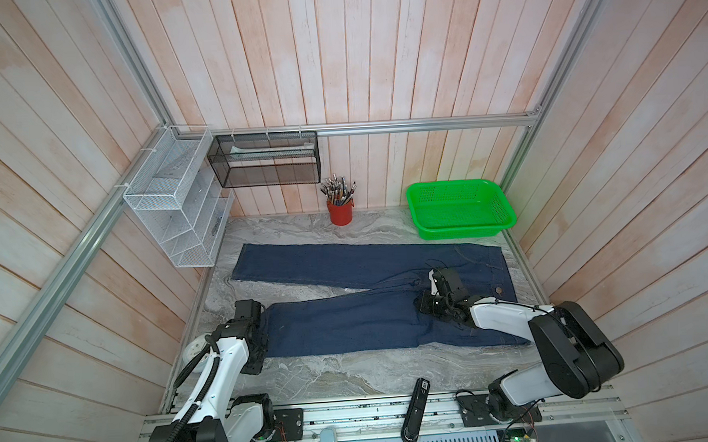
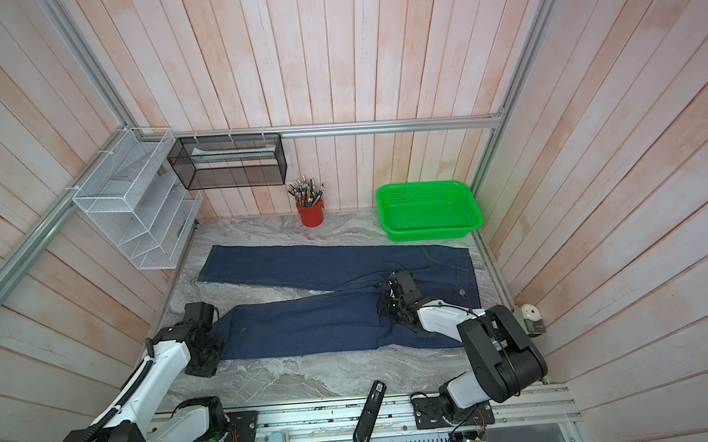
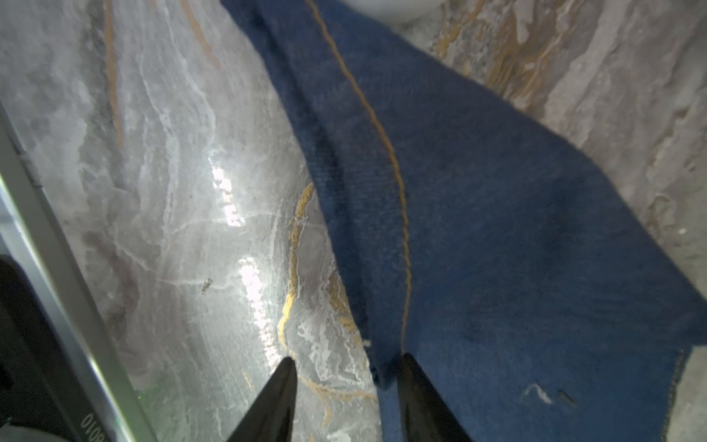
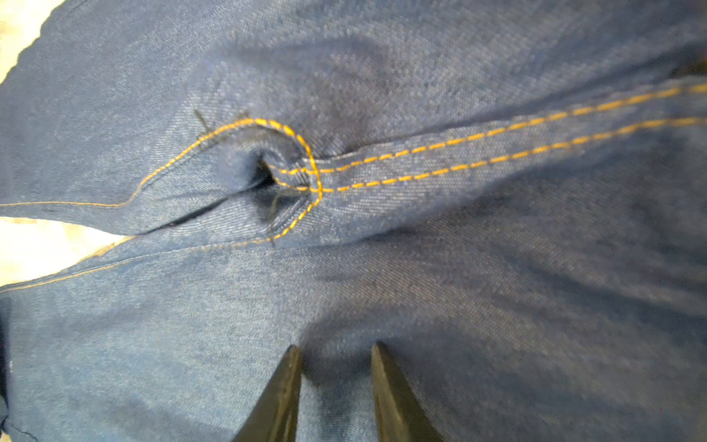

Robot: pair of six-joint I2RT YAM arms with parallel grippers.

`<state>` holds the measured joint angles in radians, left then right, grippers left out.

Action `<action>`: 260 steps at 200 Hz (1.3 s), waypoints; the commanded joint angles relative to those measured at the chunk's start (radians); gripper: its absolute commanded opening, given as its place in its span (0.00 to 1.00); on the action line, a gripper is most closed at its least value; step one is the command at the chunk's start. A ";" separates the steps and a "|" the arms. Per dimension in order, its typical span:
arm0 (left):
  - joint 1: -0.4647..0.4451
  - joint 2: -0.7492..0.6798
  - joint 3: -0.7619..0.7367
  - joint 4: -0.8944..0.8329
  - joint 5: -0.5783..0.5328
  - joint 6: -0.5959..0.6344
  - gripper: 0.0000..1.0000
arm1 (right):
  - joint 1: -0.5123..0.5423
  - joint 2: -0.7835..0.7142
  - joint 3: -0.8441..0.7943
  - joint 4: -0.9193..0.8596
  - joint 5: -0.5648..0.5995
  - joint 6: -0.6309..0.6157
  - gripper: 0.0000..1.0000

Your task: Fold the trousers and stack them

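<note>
The trousers [image 1: 349,326] [image 2: 308,328], dark blue jeans with tan stitching, lie flat across the marble table. Their legs run left and the waist lies right, with a brass button [image 1: 499,290] near the right edge. My left gripper [image 1: 265,343] [image 2: 217,345] [image 3: 346,358] is low at the near leg's hem. It is open, one finger over bare table and the other on the denim, the hem edge between them. My right gripper [image 1: 425,305] [image 2: 384,307] [image 4: 334,346] is down on the denim just short of the crotch seam [image 4: 313,172], with a hump of cloth pinched between its tips.
A green basket [image 1: 461,231] stands at the back right and a red cup of pens [image 1: 340,214] at the back middle. A white wire rack [image 1: 177,214] and a black mesh shelf [image 1: 266,160] hang at the back left. A black handheld device [image 1: 416,410] lies on the front rail.
</note>
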<state>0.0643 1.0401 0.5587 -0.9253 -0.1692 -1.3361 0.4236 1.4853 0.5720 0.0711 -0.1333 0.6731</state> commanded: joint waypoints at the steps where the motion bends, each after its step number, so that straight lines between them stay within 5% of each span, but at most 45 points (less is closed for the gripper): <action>1: 0.020 0.011 -0.019 0.059 -0.046 -0.011 0.46 | -0.006 0.058 -0.037 -0.123 -0.005 -0.013 0.35; 43: 0.051 0.032 -0.055 0.167 -0.046 0.002 0.41 | -0.008 0.049 -0.037 -0.137 -0.002 -0.017 0.35; 92: 0.071 -0.010 0.016 0.148 -0.080 0.021 0.00 | -0.008 0.006 -0.047 -0.170 0.005 -0.014 0.35; 141: 0.124 -0.057 0.164 0.075 -0.132 0.095 0.00 | -0.008 -0.050 -0.057 -0.212 0.019 -0.007 0.35; 228: 0.298 0.166 0.198 0.404 -0.083 0.118 0.00 | -0.001 -0.182 -0.052 -0.293 0.041 0.020 0.33; 260: 0.363 0.258 0.238 0.456 -0.061 0.151 0.28 | -0.002 -0.228 -0.053 -0.333 0.052 0.028 0.34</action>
<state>0.3878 1.2491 0.7475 -0.5587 -0.2394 -1.2201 0.4217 1.2865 0.5285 -0.1875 -0.1104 0.6857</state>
